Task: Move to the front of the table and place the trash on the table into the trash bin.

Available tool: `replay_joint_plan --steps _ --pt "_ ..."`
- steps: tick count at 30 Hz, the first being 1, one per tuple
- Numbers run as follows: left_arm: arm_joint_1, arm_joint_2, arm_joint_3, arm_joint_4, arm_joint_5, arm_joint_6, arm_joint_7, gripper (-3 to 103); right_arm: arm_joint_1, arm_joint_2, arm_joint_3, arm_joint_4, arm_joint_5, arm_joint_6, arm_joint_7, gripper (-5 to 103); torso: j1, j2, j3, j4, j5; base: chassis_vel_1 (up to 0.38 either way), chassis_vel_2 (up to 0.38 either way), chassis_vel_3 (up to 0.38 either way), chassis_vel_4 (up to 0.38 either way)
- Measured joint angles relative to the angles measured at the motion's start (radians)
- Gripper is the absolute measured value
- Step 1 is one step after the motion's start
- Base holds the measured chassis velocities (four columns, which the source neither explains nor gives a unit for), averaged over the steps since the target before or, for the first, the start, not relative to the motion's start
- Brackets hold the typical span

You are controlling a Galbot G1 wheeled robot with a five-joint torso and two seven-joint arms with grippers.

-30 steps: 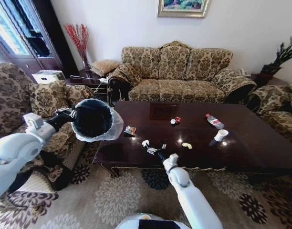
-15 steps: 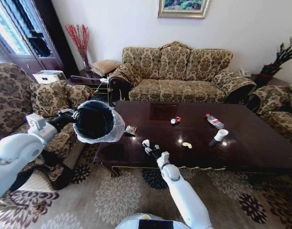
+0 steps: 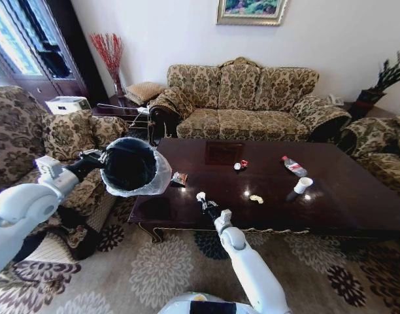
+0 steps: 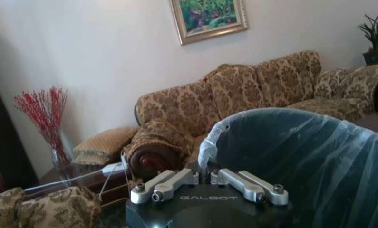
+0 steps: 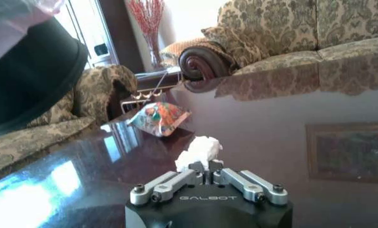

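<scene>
The robot stands at the near long edge of the table (image 3: 331, 196), a dark glossy reddish-brown coffee table with a carved rim. The left gripper (image 3: 100, 157) is clamped on the rim of the trash bin (image 3: 129, 165), holding it in the air just off the table's left end, tilted so its mouth faces the camera; in the left wrist view the fingers (image 4: 169, 183) are drawn together on the bag-covered rim (image 4: 209, 142). The translucent white liner is folded over the bin's edge. The right gripper (image 3: 204, 203) is over the table's near-left part, its fingers pinched shut on the white crumpled paper (image 3: 200, 195); the right wrist view shows the paper (image 5: 199, 151) standing up from between the closed fingertips, with the tabletop (image 5: 271, 118) beneath it. Whether the paper touches the wood cannot be told. A snack packet (image 3: 179, 178) lies on the table just beyond the paper, near the bin. Toward the table's middle lie a red-white wrapper (image 3: 240, 165) and a yellowish scrap (image 3: 255, 198). Farther right, a clear plastic bottle (image 3: 293, 165) with a red cap lies on its side, and a white paper cup (image 3: 302, 185) stands upright near it.
</scene>
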Motion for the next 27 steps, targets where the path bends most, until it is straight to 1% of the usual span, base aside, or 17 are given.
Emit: replay_joint_plan --steps 5,7,8,10,11,12,13,14,15,16,17,20,21,23,25,26,27 --pt "0.004 0.001 -0.006 -0.001 -0.002 0.000 0.000 4 -0.037 -0.023 0.021 0.069 -0.002 0.040 -0.028 1 0.000 0.000 0.000 -0.0001 0.0001 0.000 0.000 0.000 0.000" --pt "0.012 0.013 -0.013 -0.001 -0.019 0.006 -0.002 4 -0.092 -0.059 0.051 0.181 -0.016 0.070 -0.064 1 0.000 0.000 0.000 0.0000 0.0001 0.000 0.000 0.000 0.000" --pt "0.012 0.013 -0.013 -0.001 -0.019 0.006 -0.002 4 -0.092 -0.059 0.051 0.181 -0.016 0.070 -0.064 1 0.000 0.000 0.000 0.0000 0.0001 0.000 0.000 0.000 0.000" --pt "0.027 0.034 -0.025 -0.002 -0.036 0.020 -0.008 4 -0.144 -0.096 0.083 0.295 -0.012 0.092 -0.092 1 0.000 0.000 0.000 -0.0003 0.0001 0.000 0.000 0.000 0.000" --pt "0.043 0.051 -0.036 -0.002 -0.056 0.033 -0.015 4 -0.179 -0.125 0.108 0.381 0.009 0.102 -0.118 1 0.000 0.000 0.000 -0.0006 0.0001 0.000 0.000 0.000 0.000" --pt "0.071 0.075 -0.057 -0.003 -0.088 0.050 -0.020 4 -0.216 -0.162 0.138 0.486 0.059 0.106 -0.154 1 0.000 0.000 0.000 -0.0006 -0.0001 0.000 0.000 0.000 0.000" --pt "0.071 0.075 -0.057 -0.003 -0.088 0.050 -0.020 4 -0.216 -0.162 0.138 0.486 0.059 0.106 -0.154 1 0.000 0.000 0.000 -0.0006 -0.0001 0.000 0.000 0.000 0.000" --pt "0.091 0.092 -0.074 -0.006 -0.113 0.063 -0.023 4 -0.237 -0.189 0.158 0.554 0.107 0.107 -0.181 1 0.000 0.000 0.000 -0.0005 0.0000 0.000 0.000 0.000 0.000" --pt "0.104 0.101 -0.084 -0.008 -0.128 0.072 -0.025 4 -0.244 -0.200 0.167 0.580 0.127 0.107 -0.192 1 0.000 0.000 0.000 -0.0005 0.0000 0.000 0.000 0.000 0.000" --pt "0.139 0.138 -0.112 -0.019 -0.196 0.109 -0.038 4 -0.267 -0.246 0.214 0.691 0.210 0.107 -0.256 1 0.000 0.000 0.000 0.0000 0.0003 0.000 0.000 0.000 0.000" --pt "0.139 0.138 -0.112 -0.019 -0.196 0.109 -0.038 4 -0.267 -0.246 0.214 0.691 0.210 0.107 -0.256 1 0.000 0.000 0.000 0.0000 0.0003 0.000 0.000 0.000 0.000" --pt "0.150 0.182 -0.119 -0.042 -0.274 0.155 -0.051 4 -0.266 -0.298 0.258 0.801 0.292 0.101 -0.321 1 0.000 0.000 0.000 -0.0002 0.0000 0.000 0.000 0.000 0.000" --pt "0.150 0.205 -0.112 -0.057 -0.303 0.171 -0.060 4 -0.253 -0.317 0.263 0.842 0.326 0.091 -0.342 1 0.000 0.000 0.000 -0.0004 0.0001 0.000 0.000 0.000 0.000" --pt "0.148 0.213 -0.108 -0.066 -0.315 0.178 -0.066 4 -0.245 -0.324 0.260 0.858 0.339 0.084 -0.348 1 0.000 0.000 0.000 -0.0004 0.0002 0.000 0.000 0.000 0.000" --pt "0.139 0.240 -0.086 -0.118 -0.356 0.204 -0.090 4 -0.209 -0.344 0.213 0.897 0.361 0.058 -0.355 1 0.000 0.000 0.000 -0.0003 0.0001 0.000 0.000 0.000 0.000" --pt "0.138 0.247 -0.081 -0.144 -0.366 0.216 -0.097 4 -0.193 -0.347 0.184 0.903 0.358 0.052 -0.353 1 0.000 0.000 0.000 -0.0002 0.0001 0.000 0.000 0.000 0.000" --pt "0.138 0.247 -0.081 -0.144 -0.366 0.216 -0.097 4 -0.193 -0.347 0.184 0.903 0.358 0.052 -0.353 1 0.000 0.000 0.000 -0.0002 0.0001 0.000 0.000 0.000 0.000"
